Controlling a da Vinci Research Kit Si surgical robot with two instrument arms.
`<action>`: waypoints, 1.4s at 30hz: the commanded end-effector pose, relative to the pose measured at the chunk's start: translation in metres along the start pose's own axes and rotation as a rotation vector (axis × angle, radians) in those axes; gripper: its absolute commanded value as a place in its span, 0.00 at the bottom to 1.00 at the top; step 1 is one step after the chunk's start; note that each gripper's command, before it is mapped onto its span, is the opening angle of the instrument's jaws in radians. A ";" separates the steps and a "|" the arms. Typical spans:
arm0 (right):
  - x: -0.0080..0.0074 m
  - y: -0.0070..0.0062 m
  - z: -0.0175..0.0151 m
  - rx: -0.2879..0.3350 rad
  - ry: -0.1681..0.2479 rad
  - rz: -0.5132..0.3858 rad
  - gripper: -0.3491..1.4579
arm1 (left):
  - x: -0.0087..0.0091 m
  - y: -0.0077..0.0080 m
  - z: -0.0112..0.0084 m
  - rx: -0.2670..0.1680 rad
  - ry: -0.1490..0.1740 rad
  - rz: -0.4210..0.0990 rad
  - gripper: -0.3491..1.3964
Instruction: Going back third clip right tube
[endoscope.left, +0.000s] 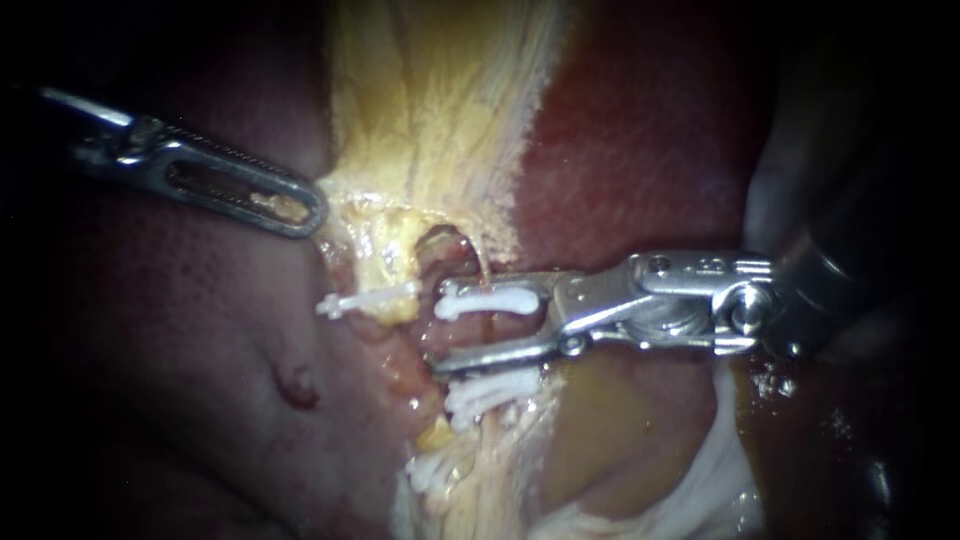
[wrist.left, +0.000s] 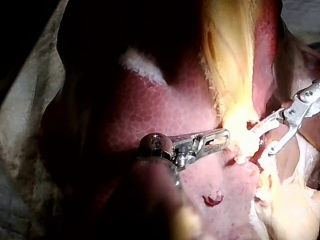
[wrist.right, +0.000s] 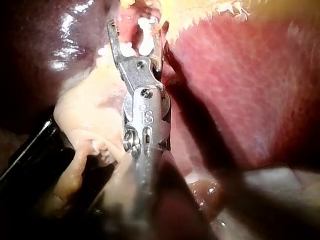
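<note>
R instrument (endoscope.left: 470, 322) jaws spread astride clip (endoscope.left: 485, 298) on tube (endoscope.left: 452, 332), so free to back off; L instrument (endoscope.left: 305, 210) pinches yellow tissue (endoscope.left: 380, 270) beside clip, prob. tensioning tube.

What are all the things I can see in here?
liver: one, dark red, on both sides of the yellow strip.
yellow tissue: one strip, pale yellow, running down the middle.
clips: four that I can count, white, clamped across the middle strip; one between the right instrument's jaws, one to their left, two below them.
small mark: one, darker red, on the liver.
left instrument: one, silver, jaws shut on the edge of the yellow tissue.
right instrument: one, silver, jaws open.
</note>
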 end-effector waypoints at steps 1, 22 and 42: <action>0.0000 0.0000 -0.0001 -0.007 -0.001 -0.002 0.47 | 0.0000 0.0000 0.0000 -0.002 0.000 0.000 0.00; -0.0002 0.0004 -0.0012 -0.022 0.000 -0.019 0.47 | 0.0000 0.0000 0.0000 -0.002 -0.001 -0.006 0.00; -0.0001 -0.0007 -0.0114 0.005 -0.006 -0.180 0.47 | 0.0001 0.0000 -0.0001 -0.002 0.000 -0.006 0.00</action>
